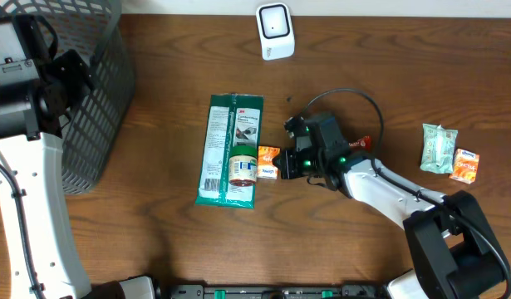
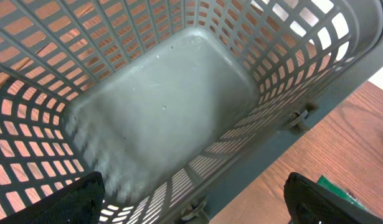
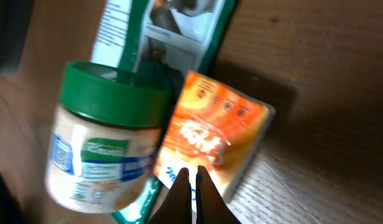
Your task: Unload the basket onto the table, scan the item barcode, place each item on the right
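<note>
A small orange packet (image 1: 267,162) (image 3: 216,134) lies on the wooden table next to a green-lidded jar (image 1: 243,167) (image 3: 101,134). The jar lies on a long green package (image 1: 230,149). My right gripper (image 1: 290,164) (image 3: 192,174) is shut, its fingertips pressed together right over the near edge of the orange packet, and nothing shows between them. The white scanner (image 1: 275,31) stands at the back of the table. My left gripper (image 2: 194,199) is wide open and hangs over the grey basket (image 2: 166,112), holding nothing.
The mesh basket (image 1: 93,91) takes up the back left corner. A pale green packet (image 1: 439,148) and another orange packet (image 1: 464,166) lie at the right. A small red item (image 1: 363,143) peeks out beside the right arm.
</note>
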You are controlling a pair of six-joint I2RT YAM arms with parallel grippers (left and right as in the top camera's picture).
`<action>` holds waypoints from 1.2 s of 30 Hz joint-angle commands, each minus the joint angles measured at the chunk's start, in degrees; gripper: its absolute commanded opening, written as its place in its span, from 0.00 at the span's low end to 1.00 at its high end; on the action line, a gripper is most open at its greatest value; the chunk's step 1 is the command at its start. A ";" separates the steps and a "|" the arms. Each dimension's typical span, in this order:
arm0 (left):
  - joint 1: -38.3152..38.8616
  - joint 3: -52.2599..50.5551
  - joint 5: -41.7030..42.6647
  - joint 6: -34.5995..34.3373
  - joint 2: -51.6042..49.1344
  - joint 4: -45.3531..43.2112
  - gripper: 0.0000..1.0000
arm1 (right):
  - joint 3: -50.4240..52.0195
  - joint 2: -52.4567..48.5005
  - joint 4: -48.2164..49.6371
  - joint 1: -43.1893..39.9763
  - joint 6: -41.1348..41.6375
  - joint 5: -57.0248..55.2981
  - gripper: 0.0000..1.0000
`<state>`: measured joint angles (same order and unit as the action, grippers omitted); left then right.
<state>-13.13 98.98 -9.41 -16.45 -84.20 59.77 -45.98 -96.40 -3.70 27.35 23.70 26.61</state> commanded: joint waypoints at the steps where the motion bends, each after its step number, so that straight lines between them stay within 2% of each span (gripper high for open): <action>1: -0.31 0.35 -0.72 0.55 0.07 0.04 0.92 | 3.28 -0.28 3.72 0.46 0.94 -0.44 0.01; 10: -0.31 0.35 -0.72 0.55 0.07 0.04 0.92 | 5.70 -0.28 5.92 0.31 0.94 -3.65 0.01; 16: -0.31 0.35 -0.72 0.57 0.07 0.04 0.92 | 5.70 -0.28 8.63 -0.22 4.20 -1.49 0.01; 25: -0.31 0.35 -0.72 0.55 0.07 0.04 0.92 | 5.70 -0.28 12.37 -0.20 4.57 2.14 0.01; 36: -0.31 0.35 -0.72 0.55 0.07 0.02 0.92 | 5.70 -0.37 11.78 1.99 2.38 -2.89 0.01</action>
<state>-13.13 98.98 -9.41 -16.45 -84.20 59.77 -40.62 -96.40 8.51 28.34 27.49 24.97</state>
